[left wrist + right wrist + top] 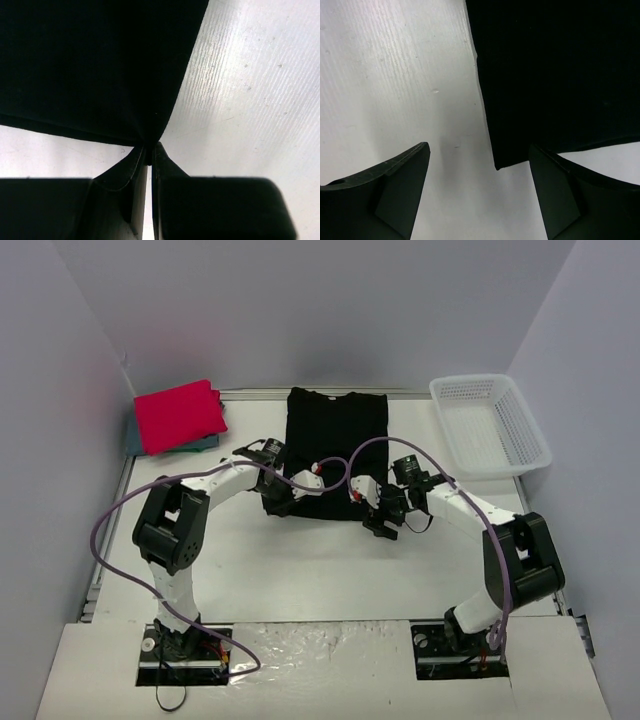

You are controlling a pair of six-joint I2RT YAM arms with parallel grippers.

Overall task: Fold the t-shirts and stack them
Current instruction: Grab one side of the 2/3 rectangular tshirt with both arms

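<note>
I find the black t-shirt (336,435) lying flat on the table (300,570). My left gripper (149,152) is pinched onto its near left corner; my right gripper (479,165) stands spread over the near right corner.

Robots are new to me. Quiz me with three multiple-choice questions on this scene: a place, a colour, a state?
1. Where is the white mesh basket? A far right; B far left; C centre.
2. Colour of the top folded t-shirt, far left? A yellow; B red-pink; C white.
3. The right gripper is: A shut on cloth; B holding the basket; C open.
Answers: A, it sits at the table's far right corner; B, plainly red-pink; C, its fingers spread over the black t-shirt's corner.
</note>
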